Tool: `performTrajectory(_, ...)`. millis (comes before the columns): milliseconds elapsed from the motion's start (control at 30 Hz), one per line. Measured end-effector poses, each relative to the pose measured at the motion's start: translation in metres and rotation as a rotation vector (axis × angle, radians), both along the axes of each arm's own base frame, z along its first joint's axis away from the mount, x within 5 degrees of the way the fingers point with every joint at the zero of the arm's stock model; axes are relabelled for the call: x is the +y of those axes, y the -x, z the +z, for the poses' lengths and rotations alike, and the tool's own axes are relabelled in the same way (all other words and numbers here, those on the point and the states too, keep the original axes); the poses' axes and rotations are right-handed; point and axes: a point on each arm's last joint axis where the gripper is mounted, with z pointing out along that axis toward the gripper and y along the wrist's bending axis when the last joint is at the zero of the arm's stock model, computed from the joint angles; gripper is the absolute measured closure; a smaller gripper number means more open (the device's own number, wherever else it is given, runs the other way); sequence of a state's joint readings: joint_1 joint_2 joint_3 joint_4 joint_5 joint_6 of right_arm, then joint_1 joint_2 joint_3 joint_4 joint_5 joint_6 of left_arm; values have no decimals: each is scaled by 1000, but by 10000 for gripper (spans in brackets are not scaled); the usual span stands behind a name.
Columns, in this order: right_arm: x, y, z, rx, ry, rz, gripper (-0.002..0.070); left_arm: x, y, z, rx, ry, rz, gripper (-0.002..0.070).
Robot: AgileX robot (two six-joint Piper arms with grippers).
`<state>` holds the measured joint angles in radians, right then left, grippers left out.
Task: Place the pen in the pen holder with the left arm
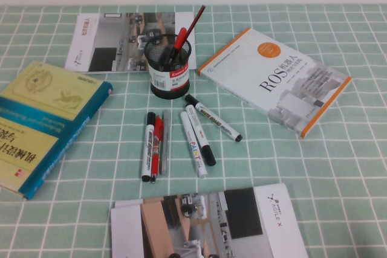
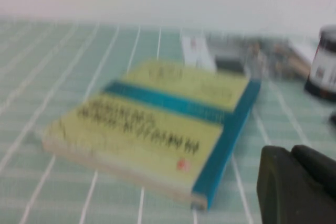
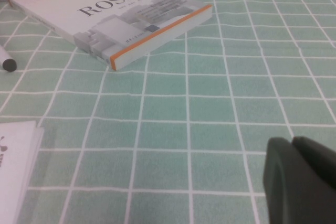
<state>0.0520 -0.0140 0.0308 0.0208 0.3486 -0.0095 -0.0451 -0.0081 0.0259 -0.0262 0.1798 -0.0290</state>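
The black mesh pen holder [image 1: 170, 66] stands upright at the table's middle back; its edge also shows in the left wrist view [image 2: 325, 64]. The pen [image 1: 179, 39] leans inside it, red cap above the rim and black barrel below. A thin dark-red pencil [image 1: 195, 17] stands in the holder too. Neither arm shows in the high view. My left gripper [image 2: 291, 151] is shut and empty, low over the cloth beside the yellow-and-teal book, well left of the holder. My right gripper [image 3: 291, 141] is shut and empty, over bare cloth at the table's right.
Several markers [image 1: 199, 134] and a red pen with clear barrel [image 1: 157, 140] lie in front of the holder. A yellow-and-teal book [image 1: 42, 122] lies left, a white ROS book [image 1: 275, 77] right, a booklet [image 1: 121, 40] behind and another [image 1: 205, 225] in front.
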Motion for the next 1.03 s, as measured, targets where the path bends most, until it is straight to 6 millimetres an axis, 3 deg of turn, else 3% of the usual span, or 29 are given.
performTrajectory(200, 0, 0, 0, 0, 0, 0, 696, 2, 3, -16, 175, 6, 19, 675)
performTrajectory(1033, 0, 0, 0, 0, 0, 0, 696, 2, 4, -17, 193, -6, 26, 675)
